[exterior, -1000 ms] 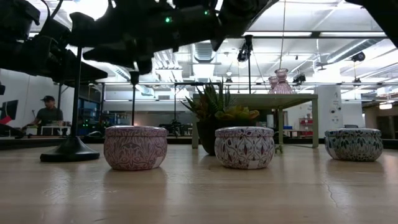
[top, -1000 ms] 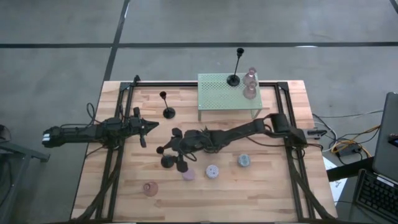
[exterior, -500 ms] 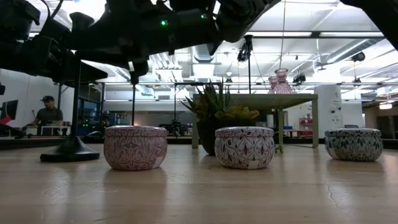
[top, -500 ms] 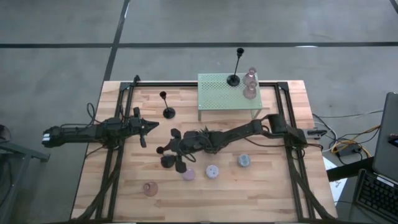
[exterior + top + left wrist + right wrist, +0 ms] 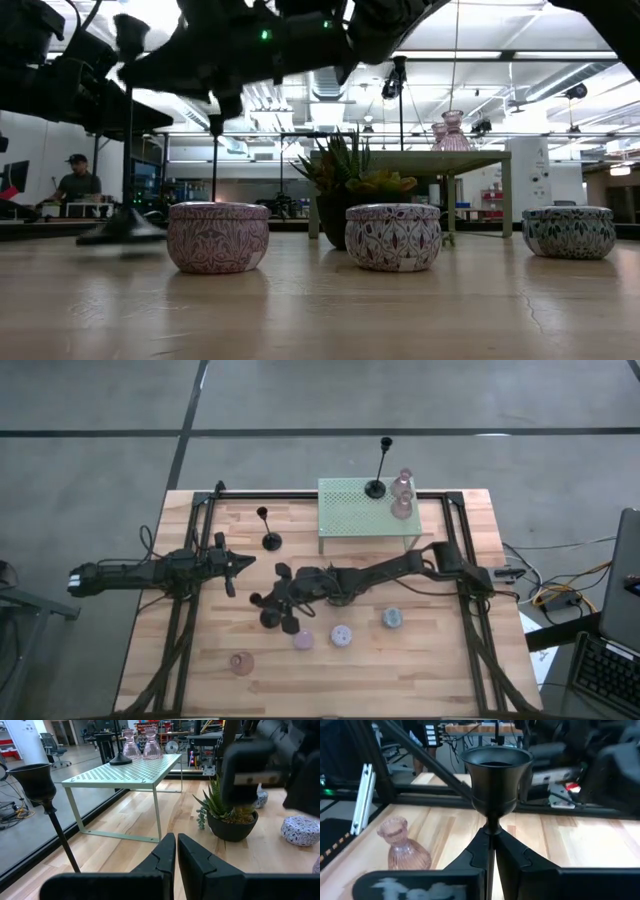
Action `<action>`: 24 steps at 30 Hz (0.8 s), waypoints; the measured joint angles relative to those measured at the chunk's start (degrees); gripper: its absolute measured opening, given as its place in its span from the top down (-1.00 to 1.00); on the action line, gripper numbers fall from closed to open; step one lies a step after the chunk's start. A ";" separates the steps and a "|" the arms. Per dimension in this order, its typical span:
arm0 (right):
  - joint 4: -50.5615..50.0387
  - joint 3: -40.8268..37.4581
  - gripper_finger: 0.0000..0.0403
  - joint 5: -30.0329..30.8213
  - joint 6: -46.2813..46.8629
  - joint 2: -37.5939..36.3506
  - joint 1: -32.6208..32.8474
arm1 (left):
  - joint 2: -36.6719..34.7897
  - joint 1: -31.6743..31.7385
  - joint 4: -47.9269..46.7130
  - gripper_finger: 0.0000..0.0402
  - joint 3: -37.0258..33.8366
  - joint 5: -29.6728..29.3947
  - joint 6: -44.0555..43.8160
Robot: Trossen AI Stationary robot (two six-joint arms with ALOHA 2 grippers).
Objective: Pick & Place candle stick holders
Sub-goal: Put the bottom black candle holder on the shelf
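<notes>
The right gripper (image 5: 489,851) has its jaws clamped on the stem of a black candlestick (image 5: 494,775), whose base seems just clear of the bench (image 5: 320,310). Tilted, it could slip or clip the nearest tin (image 5: 217,237). The left gripper (image 5: 176,851) waits, jaws together.
</notes>
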 joint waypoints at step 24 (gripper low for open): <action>-21.79 -7.83 0.95 11.96 -7.11 -33.60 0.52 | -0.02 -0.01 -0.02 0.88 -0.02 0.00 0.00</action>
